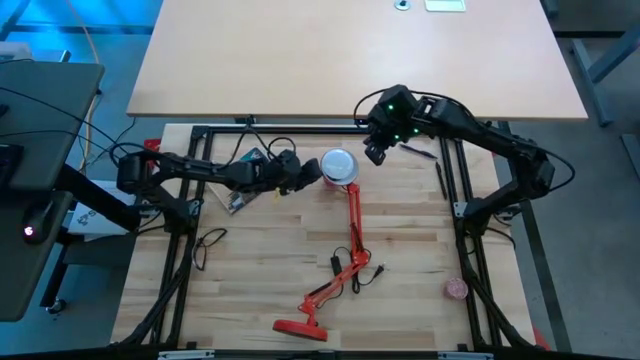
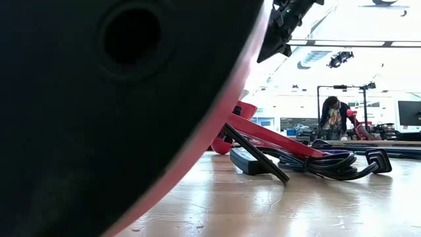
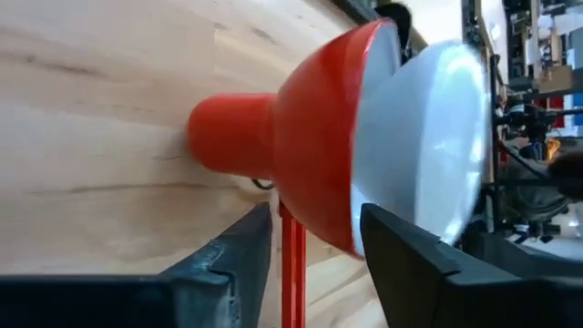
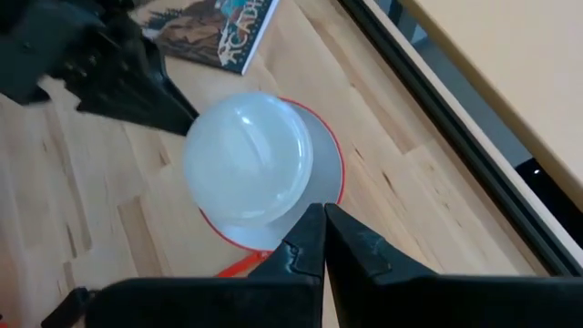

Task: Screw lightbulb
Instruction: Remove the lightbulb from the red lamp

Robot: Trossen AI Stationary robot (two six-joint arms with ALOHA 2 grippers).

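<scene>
A red desk lamp lies on the wooden table, its base at the near edge and its arm running toward the far edge. Its red shade lies at the far end of the arm. The white lightbulb sits in the shade's mouth and also shows in the high view. My left gripper is open, level at the shade's left side. My right gripper is shut and empty, up in the air just right of and beyond the bulb. My left gripper comes level from the table's left, its open fingers at the left side of the shade's rim. I cannot tell whether they touch the shade.
A printed card lies left of the shade under the left arm. The lamp's black cord and plug lie beside its arm. A pink round thing sits at the near right. Black frame rails border the table.
</scene>
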